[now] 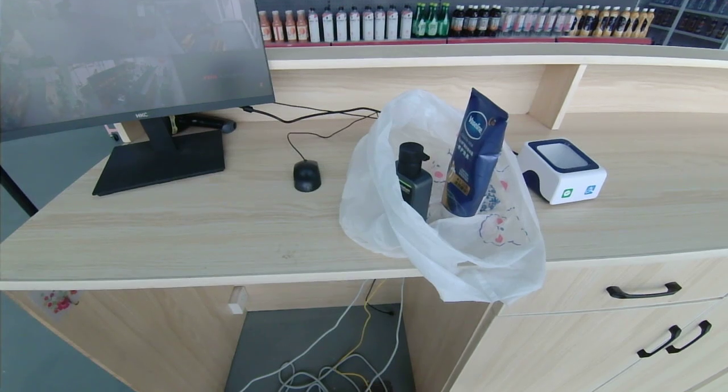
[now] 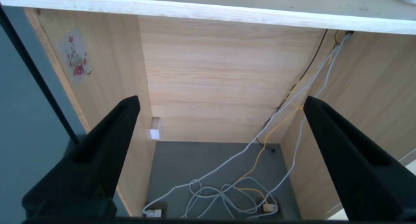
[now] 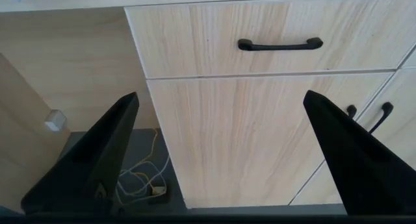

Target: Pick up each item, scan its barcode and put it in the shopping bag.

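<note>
1. Shelves of bottles [image 1: 455, 19] line the back wall. In front of them the pale wooden bench [image 1: 170, 221] carries a monitor [image 1: 125, 50], a mouse [image 1: 307, 176] and a white scanner [image 1: 561, 170].
2. The shopping bag [image 1: 369, 210] sits just beside the scanner, right of centre, and its lower part droops over the bench's front edge.
3. A dark pump bottle [image 1: 413, 178] and a blue tube [image 1: 475, 153] stand inside the bag, side by side, with their long axes roughly upright.
4. The left gripper [image 2: 221, 104] is released, with its jaws spread wide and nothing between them. It faces the cables [image 2: 227, 185] in the recess under the bench.
5. The right gripper [image 3: 221, 97] is likewise released and empty, facing a drawer [image 3: 195, 49].
6. Both grippers sit below bench height, so the bag lies above them. The right arm is probably the nearer.
</note>
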